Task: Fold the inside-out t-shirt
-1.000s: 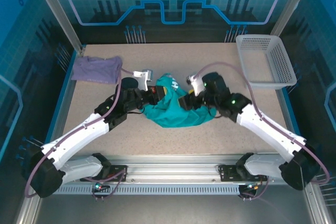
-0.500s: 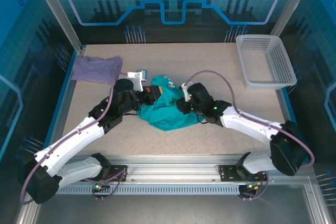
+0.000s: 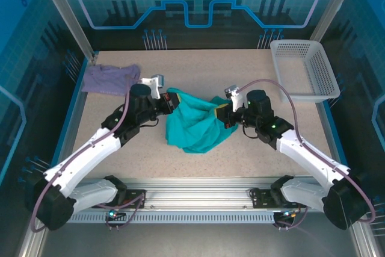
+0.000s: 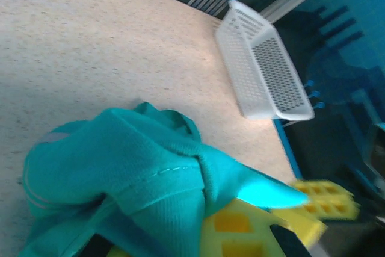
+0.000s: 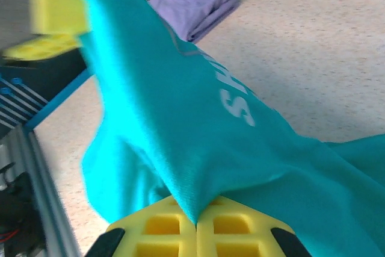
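Observation:
The teal inside-out t-shirt [image 3: 194,126] hangs stretched between my two grippers above the middle of the table, and its lower part sags onto the tabletop. My left gripper [image 3: 170,102] is shut on the shirt's left upper edge. In the left wrist view, bunched teal cloth [image 4: 126,167] is clamped over the yellow pads [image 4: 240,233]. My right gripper [image 3: 221,114] is shut on the right upper edge. Its yellow pads [image 5: 240,227] meet on a fold of the shirt [image 5: 198,130], and white letters [image 5: 236,103] show on the cloth.
A folded lavender shirt [image 3: 110,79] lies at the back left of the table; the right wrist view shows this lavender shirt [image 5: 195,5] beyond the teal cloth. A white mesh basket [image 3: 305,69] stands at the back right, and this basket [image 4: 264,70] lies past the left gripper.
The right gripper has shut on the shirt and pulled it right. The left gripper has drawn back and left, so the bunched shirt now spreads between them.

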Available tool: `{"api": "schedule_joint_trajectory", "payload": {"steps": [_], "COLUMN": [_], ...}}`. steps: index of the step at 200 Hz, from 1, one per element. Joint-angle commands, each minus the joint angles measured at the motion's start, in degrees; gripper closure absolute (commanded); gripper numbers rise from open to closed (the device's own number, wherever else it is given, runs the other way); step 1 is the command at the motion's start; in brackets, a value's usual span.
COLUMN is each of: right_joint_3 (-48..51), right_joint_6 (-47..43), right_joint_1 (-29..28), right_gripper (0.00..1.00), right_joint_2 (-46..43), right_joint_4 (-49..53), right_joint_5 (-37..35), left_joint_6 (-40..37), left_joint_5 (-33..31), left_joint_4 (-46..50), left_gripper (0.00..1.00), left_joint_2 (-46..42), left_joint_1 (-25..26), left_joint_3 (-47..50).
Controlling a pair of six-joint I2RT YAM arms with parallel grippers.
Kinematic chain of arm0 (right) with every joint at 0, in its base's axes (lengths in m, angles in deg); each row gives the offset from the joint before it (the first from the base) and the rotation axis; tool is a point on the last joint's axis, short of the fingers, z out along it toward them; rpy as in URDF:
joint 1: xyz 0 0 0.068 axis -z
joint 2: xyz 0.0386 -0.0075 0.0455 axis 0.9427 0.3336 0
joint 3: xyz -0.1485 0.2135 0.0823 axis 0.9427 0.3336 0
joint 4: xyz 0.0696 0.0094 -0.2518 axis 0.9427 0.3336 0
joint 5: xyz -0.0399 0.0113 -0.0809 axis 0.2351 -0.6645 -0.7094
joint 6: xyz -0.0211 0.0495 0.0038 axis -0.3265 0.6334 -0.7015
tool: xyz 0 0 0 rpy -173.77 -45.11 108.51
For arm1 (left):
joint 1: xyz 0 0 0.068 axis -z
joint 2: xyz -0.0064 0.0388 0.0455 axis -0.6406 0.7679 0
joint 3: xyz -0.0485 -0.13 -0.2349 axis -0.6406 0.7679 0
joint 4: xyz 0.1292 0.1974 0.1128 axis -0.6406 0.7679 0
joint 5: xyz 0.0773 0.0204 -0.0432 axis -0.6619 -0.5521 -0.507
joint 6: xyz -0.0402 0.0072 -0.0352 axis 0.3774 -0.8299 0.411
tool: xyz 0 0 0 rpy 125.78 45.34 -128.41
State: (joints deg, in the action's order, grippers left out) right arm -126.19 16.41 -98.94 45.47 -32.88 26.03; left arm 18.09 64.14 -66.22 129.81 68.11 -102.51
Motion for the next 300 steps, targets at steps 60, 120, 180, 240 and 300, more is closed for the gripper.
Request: {"api": "schedule_joint_trajectory", "payload": {"steps": [60, 120, 180, 240, 300], "right_joint_3": [-2.81, -3.66, -2.76, -3.87, -8.61], "right_joint_6": [11.45, 11.99, 12.14, 5.36, -13.49], "right_joint_1": [0.66, 0.52, 0.42, 0.69, 0.92], "right_gripper": [1.00, 1.00, 1.00, 1.00, 1.00], "right_joint_2": [11.18, 13.17, 12.41, 10.38, 2.84], "right_joint_4": [-5.74, -6.41, -6.93, 0.91, 16.16], "right_joint_5": [6.75, 6.67, 6.40, 3.65, 3.78], "left_joint_6": [-7.81, 2.11, 0.32, -2.72, -10.05], "left_joint_5": [-12.41, -6.21, -3.40, 0.22, 25.69], "left_joint_4": [13.49, 7.22, -0.89, -5.56, -8.78], "left_gripper": [0.57, 0.38, 0.36, 0.89, 1.00], "left_joint_2": [6.64, 0.61, 16.66, 24.57, 0.59], "left_joint_1": [0.11, 7.58, 7.61, 7.26, 7.05], "left_joint_3": [-1.08, 7.72, 0.69, -4.24, 3.58]}}
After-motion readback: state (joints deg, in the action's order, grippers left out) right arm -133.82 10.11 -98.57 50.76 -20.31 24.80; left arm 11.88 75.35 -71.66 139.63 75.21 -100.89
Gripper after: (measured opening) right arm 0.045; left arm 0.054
